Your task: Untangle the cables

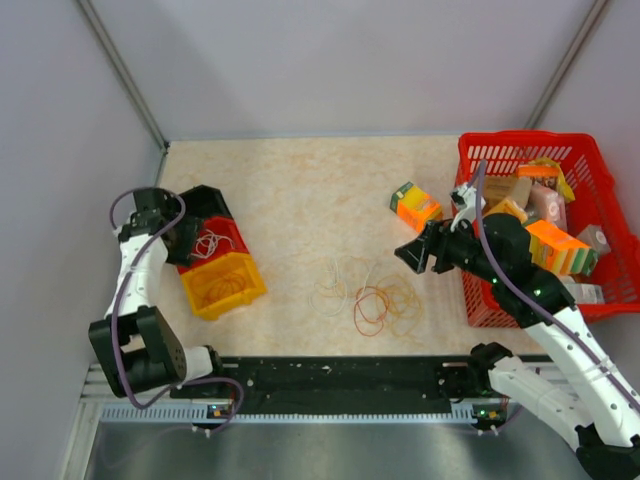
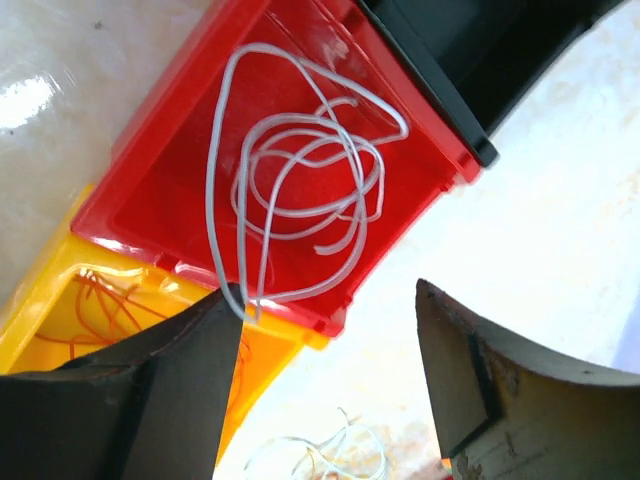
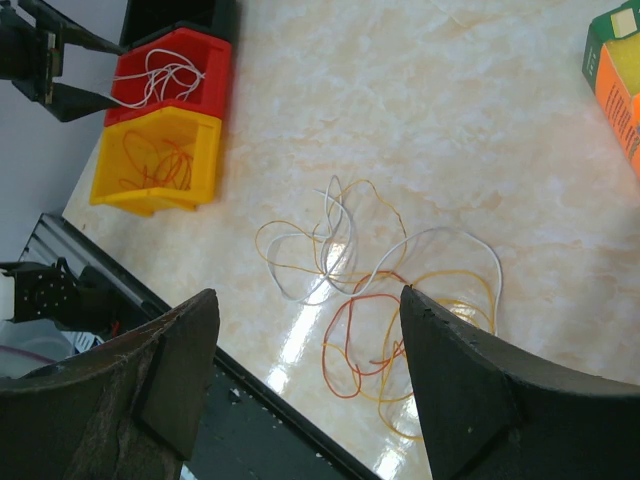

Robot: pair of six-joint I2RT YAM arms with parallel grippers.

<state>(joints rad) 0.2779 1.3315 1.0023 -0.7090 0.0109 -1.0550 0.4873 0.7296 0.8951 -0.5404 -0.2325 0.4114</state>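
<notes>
Hovering over the red bin (image 2: 140, 170) by the desk's (image 1: 300, 190) left edge, the left gripper (image 2: 328, 290) has its jaws spread wide with nothing between them. A white cable (image 2: 305, 170) lies coiled loosely inside that bin, and loops of it run down to the tip of one finger (image 2: 190, 370) — whether they touch it cannot be told. The red bin sits in a row of three that touch one another: a black bin (image 1: 205, 200) on its far side and a yellow bin (image 3: 120, 190) on its near side, the yellow one holding orange cables (image 3: 155, 160) in a small heap. Out on the bare desk, near the middle of its near edge, the tangle (image 3: 370, 290) is spread flat — thin white, yellow, orange and red strands looping over one another, with the red loop (image 3: 350, 330) at the near side and a white loop (image 3: 330, 240) toward the left. The right gripper (image 3: 305, 293) hangs above the desk just to the right of and beyond the tangle, clear of it, its jaws also apart and empty. A red basket (image 1: 470, 290) full of boxes stands along the desk's right edge, reaching up to the far right corner, and the right arm crosses over its left side. An orange and green box (image 1: 415, 207) lies on the desk just left of the basket, beside the right gripper.
</notes>
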